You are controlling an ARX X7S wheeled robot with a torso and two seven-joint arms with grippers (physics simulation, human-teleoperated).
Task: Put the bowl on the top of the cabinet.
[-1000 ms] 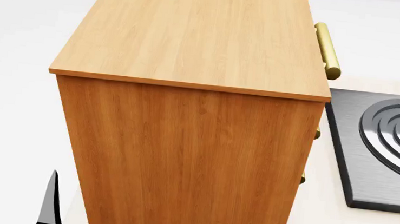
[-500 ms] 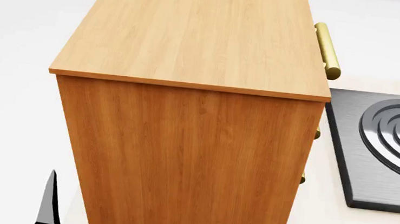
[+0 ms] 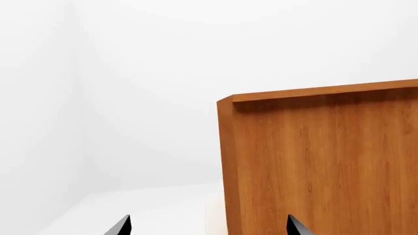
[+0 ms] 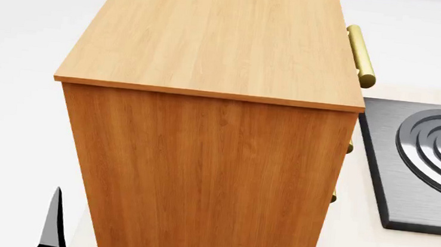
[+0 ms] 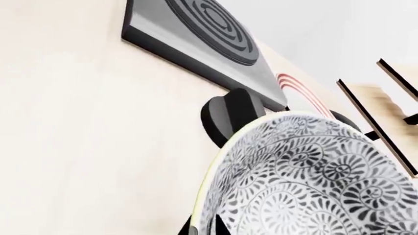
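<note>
The bowl [image 5: 313, 181], white with a dark leaf pattern and a thin yellowish rim, fills the right wrist view, tilted above the beige counter. My right gripper [image 5: 203, 226] is shut on its rim, one fingertip on each side of the wall. Neither shows in the head view. The cabinet [image 4: 212, 39], tall and of orange-brown wood, stands in the middle of the head view with its flat top bare. My left gripper [image 3: 207, 227] is open and holds nothing, next to the cabinet's side wall [image 3: 320, 161]; one of its fingers [image 4: 52, 222] shows low at the cabinet's left.
A grey hob with dark rings [image 4: 432, 172] lies on the counter right of the cabinet. Brass handles [image 4: 360, 55] stick out on the cabinet's right face. Past the hob [image 5: 196, 29] are a red-ringed plate [image 5: 294, 83], a black round part [image 5: 232, 115] and a pale rack [image 5: 379, 112].
</note>
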